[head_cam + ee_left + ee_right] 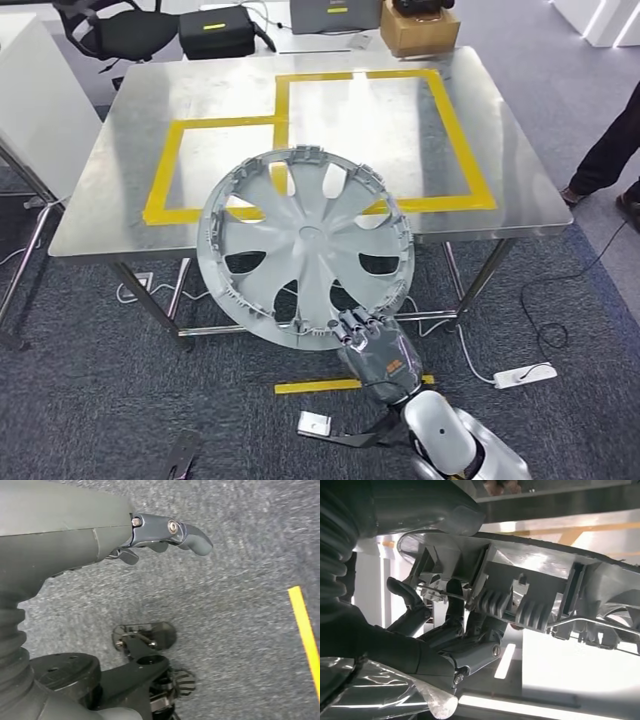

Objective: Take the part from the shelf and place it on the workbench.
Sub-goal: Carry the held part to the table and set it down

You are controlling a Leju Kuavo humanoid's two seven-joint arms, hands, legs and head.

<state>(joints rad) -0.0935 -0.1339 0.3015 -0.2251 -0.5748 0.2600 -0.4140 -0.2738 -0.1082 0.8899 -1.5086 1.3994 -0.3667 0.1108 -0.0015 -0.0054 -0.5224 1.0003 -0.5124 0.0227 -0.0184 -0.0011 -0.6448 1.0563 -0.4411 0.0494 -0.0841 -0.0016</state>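
A metal-topped desk (483,150) fills the upper half of the head view, its shiny surface marked with two adjoining rectangles of yellow tape (453,125). It stands on grey carpet (90,380). At the top of the frame, beyond the desk, sit a black case (216,32), a grey case (335,14) and a cardboard box (420,28); a black office chair (124,30) is at upper left. A white power strip (525,376) lies on the carpet at lower right, and a short yellow strip (321,385) lies below the desk edge. A person's legs (607,155) enter at the right edge. No writing can be read.

The part, a silver wheel cover (306,245), is at the centre of the frame, held in front of the desk's near edge. The right hand (373,345) grips its lower rim, fingers (452,602) hooked into the ribbed back in the right wrist view. The left hand (166,535) hangs over carpet, holding nothing, fingers apart.
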